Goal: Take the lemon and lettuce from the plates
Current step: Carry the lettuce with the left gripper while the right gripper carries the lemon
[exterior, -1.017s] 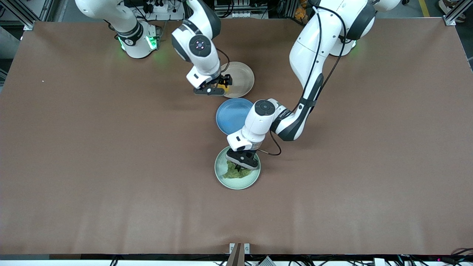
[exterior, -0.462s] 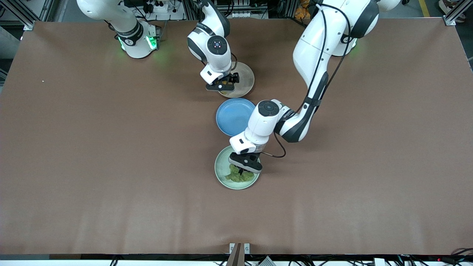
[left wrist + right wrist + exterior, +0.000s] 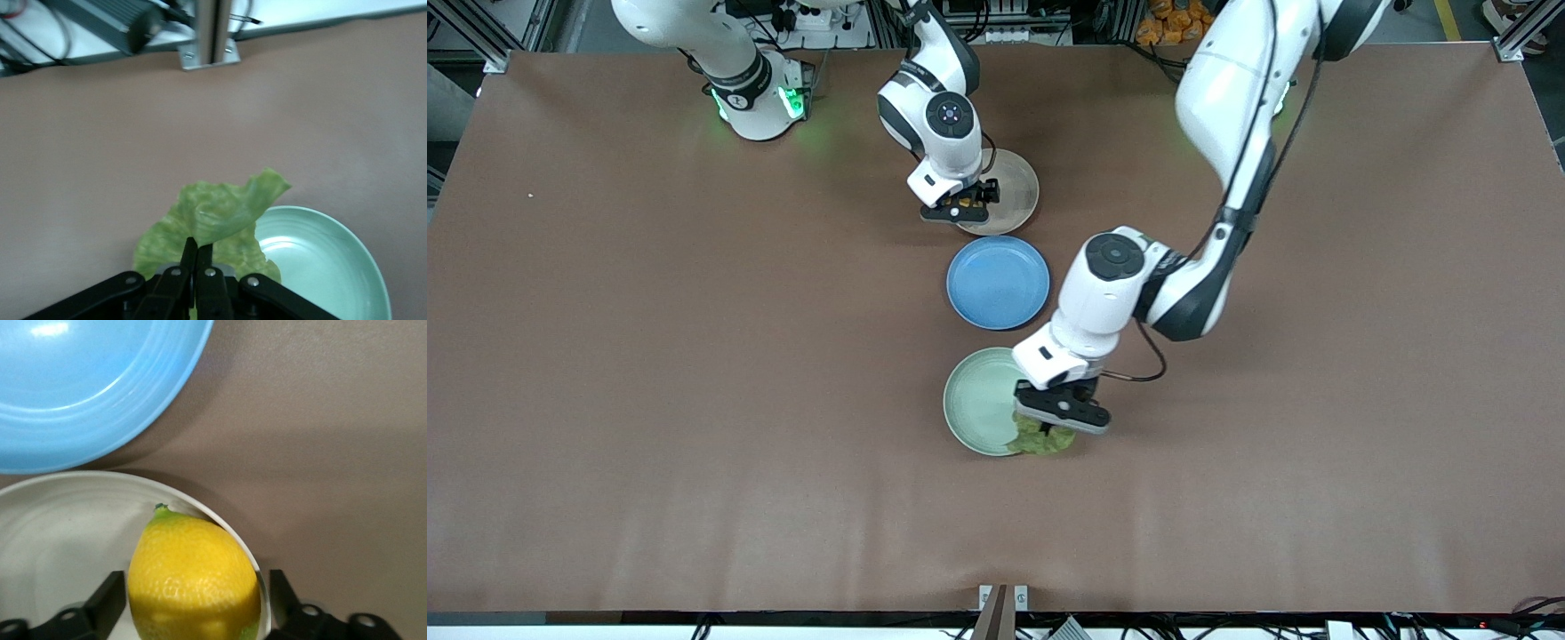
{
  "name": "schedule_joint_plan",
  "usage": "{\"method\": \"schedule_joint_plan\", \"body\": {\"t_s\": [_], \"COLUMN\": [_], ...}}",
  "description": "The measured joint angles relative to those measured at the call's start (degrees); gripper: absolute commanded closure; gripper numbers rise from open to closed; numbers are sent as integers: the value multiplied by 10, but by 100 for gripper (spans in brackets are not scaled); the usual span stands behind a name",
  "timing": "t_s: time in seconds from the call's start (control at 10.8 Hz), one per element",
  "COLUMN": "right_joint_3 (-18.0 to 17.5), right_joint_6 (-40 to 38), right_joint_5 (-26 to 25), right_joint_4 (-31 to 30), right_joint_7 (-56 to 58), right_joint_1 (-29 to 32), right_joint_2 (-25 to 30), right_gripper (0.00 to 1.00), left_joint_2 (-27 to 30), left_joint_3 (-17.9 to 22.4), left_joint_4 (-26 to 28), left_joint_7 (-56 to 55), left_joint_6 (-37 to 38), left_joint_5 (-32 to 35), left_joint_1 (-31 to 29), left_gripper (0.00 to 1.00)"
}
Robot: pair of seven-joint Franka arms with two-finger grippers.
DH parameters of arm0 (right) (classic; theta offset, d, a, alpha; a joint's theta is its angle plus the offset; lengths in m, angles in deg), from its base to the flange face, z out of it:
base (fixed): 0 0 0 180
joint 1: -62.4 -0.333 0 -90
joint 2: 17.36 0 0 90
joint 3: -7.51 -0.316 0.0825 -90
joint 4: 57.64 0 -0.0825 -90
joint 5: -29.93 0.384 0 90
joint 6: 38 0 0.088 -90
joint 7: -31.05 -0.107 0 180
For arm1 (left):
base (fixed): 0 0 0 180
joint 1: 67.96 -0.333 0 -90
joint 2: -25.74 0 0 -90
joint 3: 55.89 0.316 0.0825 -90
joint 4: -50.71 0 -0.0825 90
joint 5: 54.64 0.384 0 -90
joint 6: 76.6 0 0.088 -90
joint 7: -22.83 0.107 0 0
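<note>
Already the flat, crinkled green lettuce leaf [image 3: 217,223] was pinched between the closed fingers of the left gripper [image 3: 1060,418], hanging over the rim of the pale mint-green round plate [image 3: 974,400] at the edge toward the left arm's end of the table; whether any part of the leaf touched the rim was hard to judge. The small oval yellow lemon [image 3: 193,577] lay on the beige-cream round plate [image 3: 1018,182], close against its rim, with the right gripper [image 3: 959,210] lowered around it, fingers apart on either side and not yet clamped. So one pick looked nearly done and the other only begun: the lemon needed gripping and lifting. The empty blue round plate [image 3: 998,282] sat between the two task plates, just beside the cream one. The brown table [image 3: 649,356] lay open all around, giving both arms free room to carry outward.
</note>
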Motion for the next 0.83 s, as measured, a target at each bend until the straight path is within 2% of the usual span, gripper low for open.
{"method": "schedule_joint_plan", "body": {"t_s": [0.09,0.37,0.65,0.83], "right_joint_3": [0,0,3,15], "right_joint_6": [0,12,10,-19], "right_joint_5": [0,0,0,0], "right_joint_4": [0,0,6,11], "right_joint_7": [-2,-25,-29,-31], "right_joint_1": [0,-3,-4,1], "right_joint_2": [0,0,12,40], "right_gripper": [94,94,94,93], "left_joint_2": [17,66,97,97], "left_joint_3": [-2,-37,-70,-75], "left_joint_4": [2,34,57,78], "left_joint_7": [0,22,140,194], "left_joint_6": [28,107,217,241], "left_joint_5": [0,-1,-1,-1], "left_joint_1": [-16,-103,-213,-259], "left_gripper": [100,100,100,100]}}
